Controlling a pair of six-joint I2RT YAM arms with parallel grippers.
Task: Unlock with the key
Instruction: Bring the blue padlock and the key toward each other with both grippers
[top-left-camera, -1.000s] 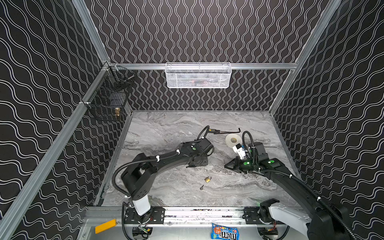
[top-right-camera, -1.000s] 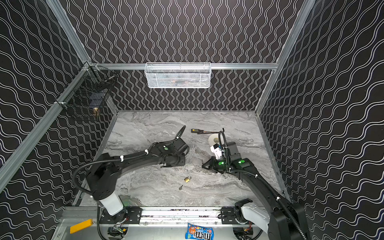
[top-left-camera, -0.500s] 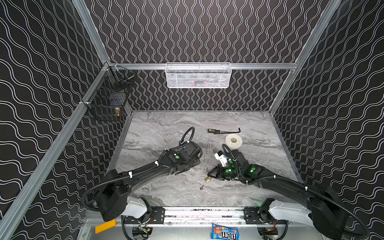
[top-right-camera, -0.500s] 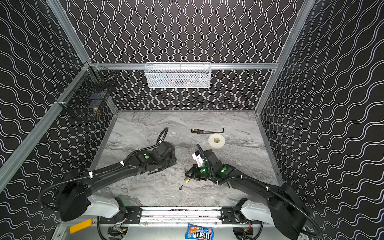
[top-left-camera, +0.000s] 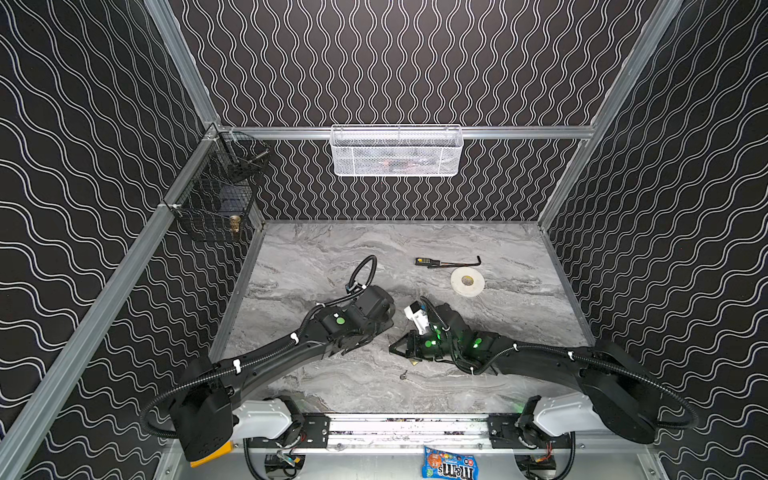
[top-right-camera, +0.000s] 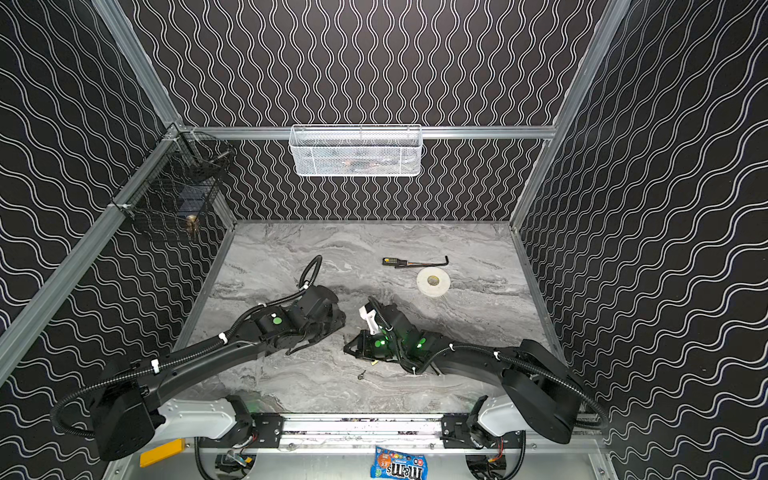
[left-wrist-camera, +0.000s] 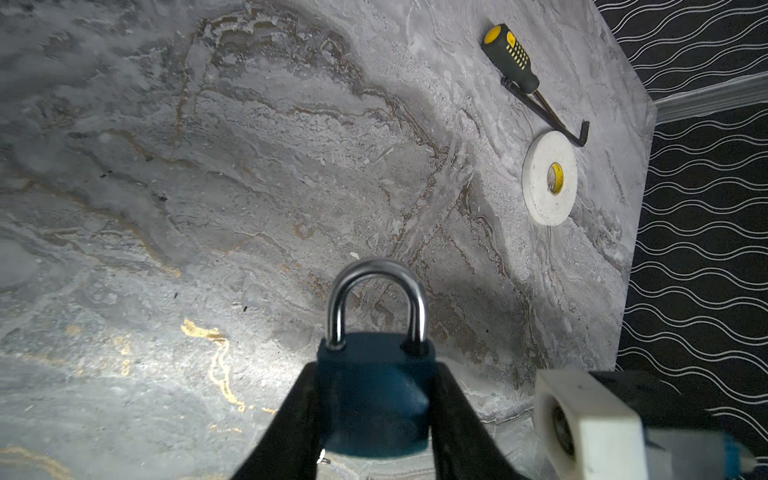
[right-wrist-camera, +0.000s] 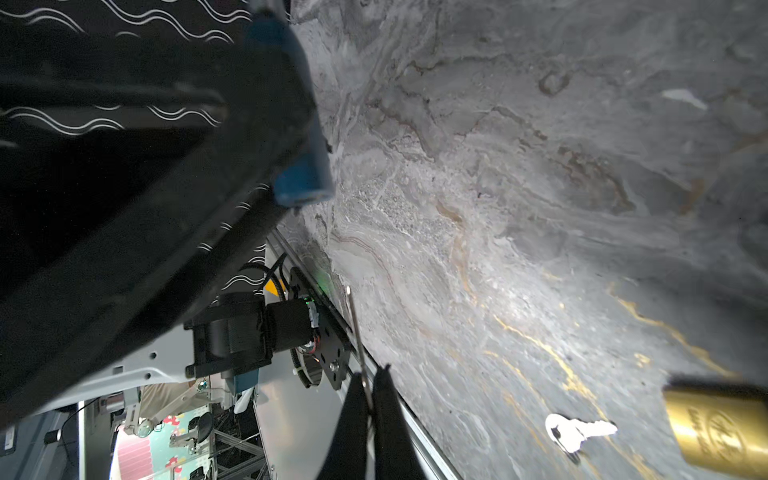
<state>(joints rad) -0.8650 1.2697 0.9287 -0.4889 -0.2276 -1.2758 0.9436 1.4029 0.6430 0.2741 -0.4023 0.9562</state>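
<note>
Half done, by the look of it. Gripping the lock (left-wrist-camera: 374, 399) with the left end effector (left-wrist-camera: 376, 368), part open, squeezing both sides. Pinching the key (right-wrist-camera: 355, 328) with the right end effector (right-wrist-camera: 370, 380), closed tight on it. Cannot see the lock in the top views: hidden under the left arm (top-left-camera: 291, 353), about 10 o'clock from the right end effector. Left to do: poke key in, turn, pop the loop (left-wrist-camera: 376, 270). Smooth, rounded blue body; shiny steel loop, bent like a U, both legs in. Thin, flat metal key. Grey, stony-looking table (left-wrist-camera: 208, 187) with gold lines.
</note>
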